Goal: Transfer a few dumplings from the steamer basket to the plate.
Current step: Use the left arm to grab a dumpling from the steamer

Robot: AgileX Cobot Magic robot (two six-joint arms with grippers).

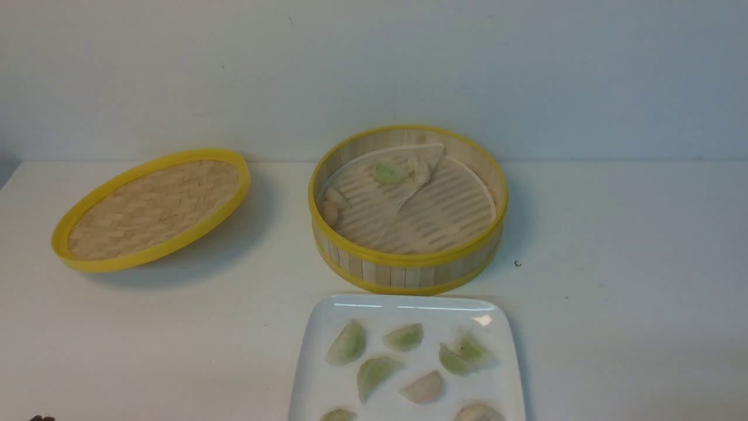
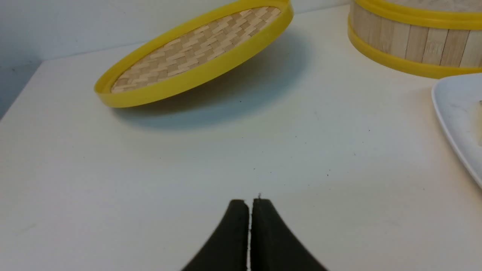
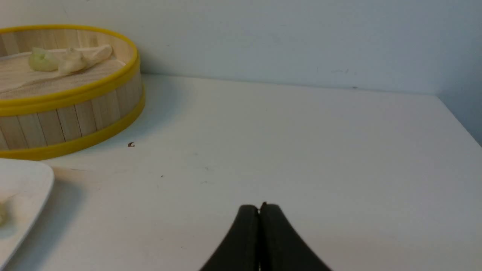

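The steamer basket (image 1: 409,257) stands at the table's middle back, its white paper liner (image 1: 409,175) folded over. A pale green dumpling (image 1: 390,173) and pinkish-white ones (image 1: 330,210) lie at its far left side. The white plate (image 1: 327,327) sits in front of it and carries several dumplings (image 1: 374,371), green and pinkish. My left gripper (image 2: 249,201) is shut and empty over bare table, left of the plate (image 2: 455,113). My right gripper (image 3: 260,206) is shut and empty over bare table, right of the basket (image 3: 75,113). Neither gripper shows in the front view.
The shallow woven lid (image 1: 152,207) with a yellow rim lies tilted at the back left and also shows in the left wrist view (image 2: 196,52). A small dark speck (image 1: 517,263) lies right of the basket. A wall runs behind the table.
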